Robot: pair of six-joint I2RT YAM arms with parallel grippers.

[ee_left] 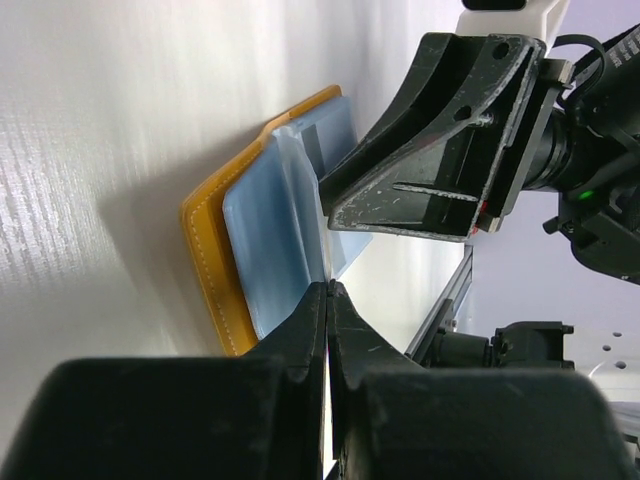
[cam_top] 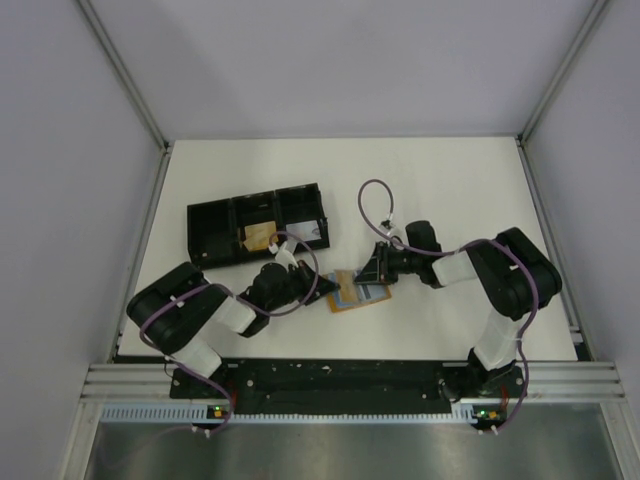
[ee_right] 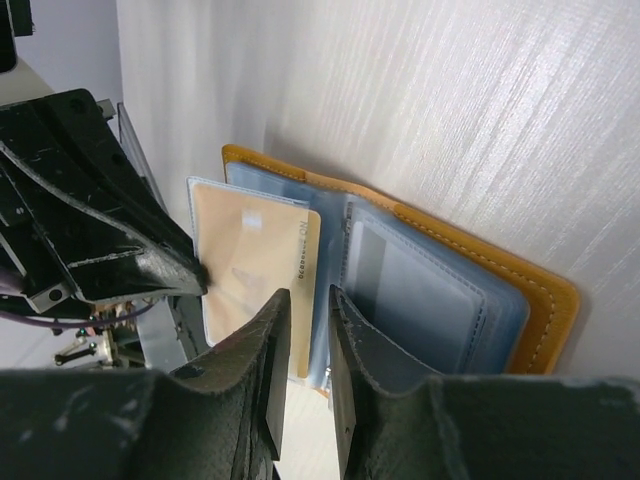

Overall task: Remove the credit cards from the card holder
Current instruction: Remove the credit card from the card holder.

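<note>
Card holder (cam_top: 347, 296) lay open on the table (cam_top: 450, 190), between the two grippers.
A cream card (ee_right: 255, 270) sat in one of its clear sleeves. The left gripper (ee_left: 328, 300) was pinched tight on a sleeve's edge. The right gripper (ee_right: 305, 330) stood narrow at the card's edge, and I cannot tell whether it gripped.
</note>
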